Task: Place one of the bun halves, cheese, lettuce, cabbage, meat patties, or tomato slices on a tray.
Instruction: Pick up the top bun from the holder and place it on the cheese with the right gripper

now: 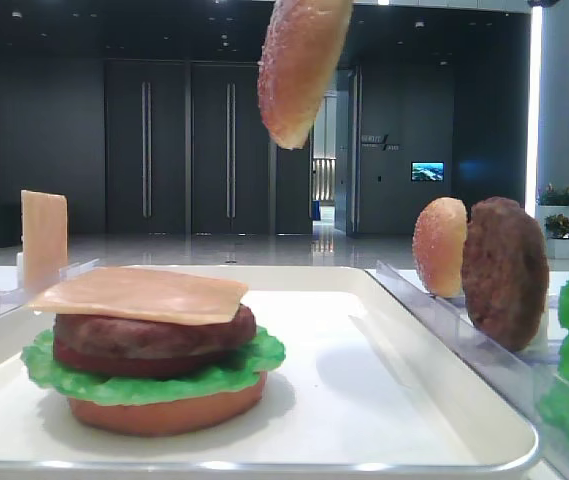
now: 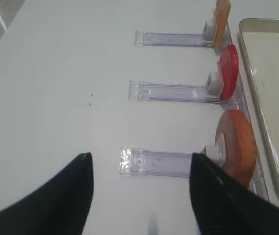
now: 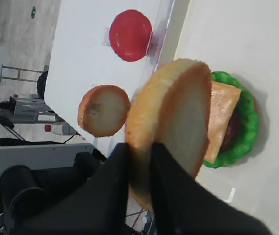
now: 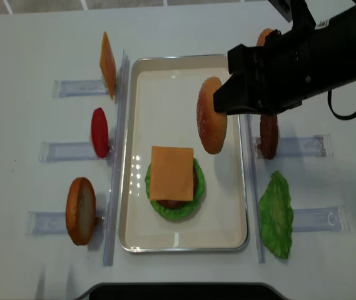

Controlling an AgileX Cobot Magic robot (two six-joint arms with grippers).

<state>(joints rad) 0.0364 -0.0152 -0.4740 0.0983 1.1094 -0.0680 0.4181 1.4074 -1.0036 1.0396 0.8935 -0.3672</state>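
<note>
Your right gripper [image 3: 140, 161] is clenched on the rim of a bun half [image 4: 211, 124], holding it on edge in the air above the tray [image 4: 165, 75], up and right of the stack. That stack reads bottom bun, lettuce [image 4: 196, 203], tomato, patty, cheese [image 4: 171, 173] on top. The bun looks light and stiff (glossy dome, likely slippery), so the edge grip you have suits it; expect it to rock if set down tilted. Your left gripper [image 2: 139, 183] hangs over bare white table with its fingers spread, empty. Further out, clear racks hold another cheese slice, a tomato slice [image 4: 99, 132], a bun and a meat patty [image 4: 268, 135]; beyond is a dim hall with dark doors.
</note>
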